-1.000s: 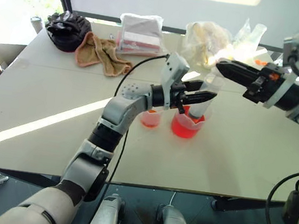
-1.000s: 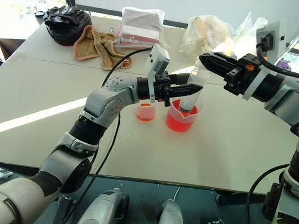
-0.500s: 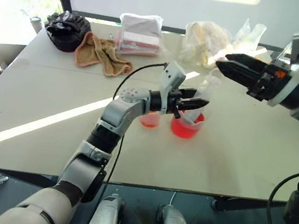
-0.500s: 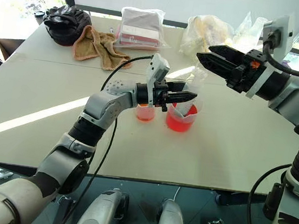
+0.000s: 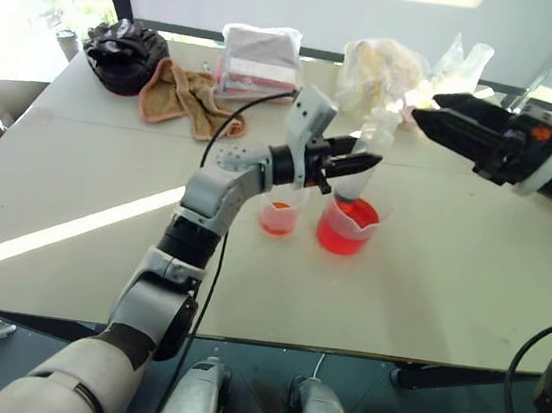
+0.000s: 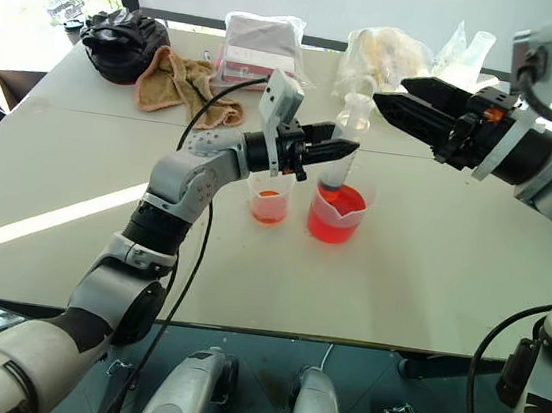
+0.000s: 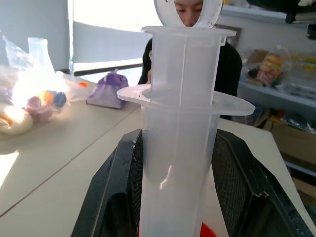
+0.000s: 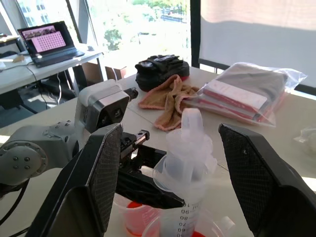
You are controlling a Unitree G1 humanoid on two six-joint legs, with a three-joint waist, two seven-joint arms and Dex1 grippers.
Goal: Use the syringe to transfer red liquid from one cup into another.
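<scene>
Left gripper clamps the syringe in the beaker; right gripper is open, so a crooked plunger grab risks spilling red liquid mid-table.

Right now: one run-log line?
left gripper: shut on syringe | syringe tip: inside beaker | right gripper: open, apart | small cup: beside beaker
</scene>
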